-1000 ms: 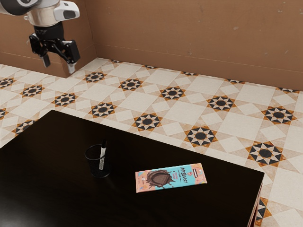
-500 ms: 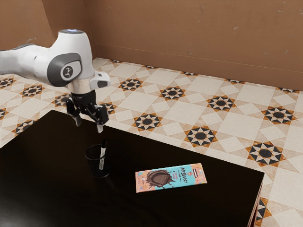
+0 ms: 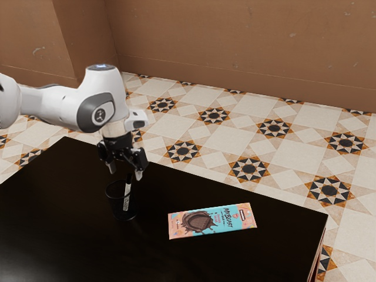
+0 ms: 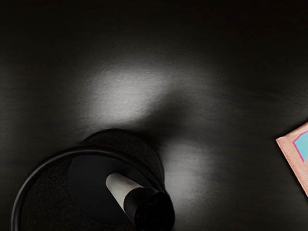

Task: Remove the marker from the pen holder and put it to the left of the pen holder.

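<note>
Surface: glossy black rectangular table [image 3: 61, 205], standing on a pale tiled floor [image 3: 235, 142] with star motifs, below a plain brown wall [image 3: 235, 47].
Leaning item: slim marker with a white barrel and black cap [image 3: 126, 201], inside the holder, cap end upward. It tilts because the vessel is much wider than the barrel, so its upper part finds support on the side toward the packet.
Vessel: dark, round, see-through pen holder [image 3: 116, 208], upright on the tabletop; its wall keeps the marker from falling flat and leaves the cap above the rim, where it can be reached.
Fingers: black two-finger gripper [image 3: 126, 172], pointing down just above the holder, its fingers spread wide apart, with nothing held between them. Such a spread presumably serves to admit the cap from both sides.
Packet: flat, rectangular chocolate-bar wrapper in turquoise and peach [image 3: 211, 221], lying near the holder; it plays no evident part in the task.
Step in hand: approach to the marker, judged from the gripper's height; extraction and placing remain.
Next move: probably a small descent, centred on the cap, then closing and a lift along the marker's tilt.
Hazard: a fingertip meeting the rim could tip the holder, or an off-centre grip could swing the marker.
</note>
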Robot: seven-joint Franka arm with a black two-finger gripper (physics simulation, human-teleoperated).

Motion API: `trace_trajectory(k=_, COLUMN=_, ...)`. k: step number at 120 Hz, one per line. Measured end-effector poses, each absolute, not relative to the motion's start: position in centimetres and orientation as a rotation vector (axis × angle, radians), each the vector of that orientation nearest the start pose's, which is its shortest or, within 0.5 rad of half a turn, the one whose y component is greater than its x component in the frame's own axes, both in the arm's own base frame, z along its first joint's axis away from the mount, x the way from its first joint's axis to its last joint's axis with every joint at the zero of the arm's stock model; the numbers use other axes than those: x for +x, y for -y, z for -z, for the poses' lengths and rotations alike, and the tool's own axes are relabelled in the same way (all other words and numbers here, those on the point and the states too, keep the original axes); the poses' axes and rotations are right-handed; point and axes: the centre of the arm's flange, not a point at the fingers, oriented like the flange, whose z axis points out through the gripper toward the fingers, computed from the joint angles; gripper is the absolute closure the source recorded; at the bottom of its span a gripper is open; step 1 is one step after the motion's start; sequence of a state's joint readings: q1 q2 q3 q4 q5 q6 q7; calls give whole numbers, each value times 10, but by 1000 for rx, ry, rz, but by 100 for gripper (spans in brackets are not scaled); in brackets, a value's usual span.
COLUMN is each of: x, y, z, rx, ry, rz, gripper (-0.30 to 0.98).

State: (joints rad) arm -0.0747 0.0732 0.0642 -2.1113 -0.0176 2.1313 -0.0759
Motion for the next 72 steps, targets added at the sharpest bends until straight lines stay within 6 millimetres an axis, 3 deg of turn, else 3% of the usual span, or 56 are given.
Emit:
trace_trajectory(k=38, x=559, y=4, z=-350, rx=-3139, ry=122, rz=-115, gripper=0)
trace_trajectory(k=72, x=562, y=2, z=-339, rx=-3137, ry=119, rz=-130, gripper=2)
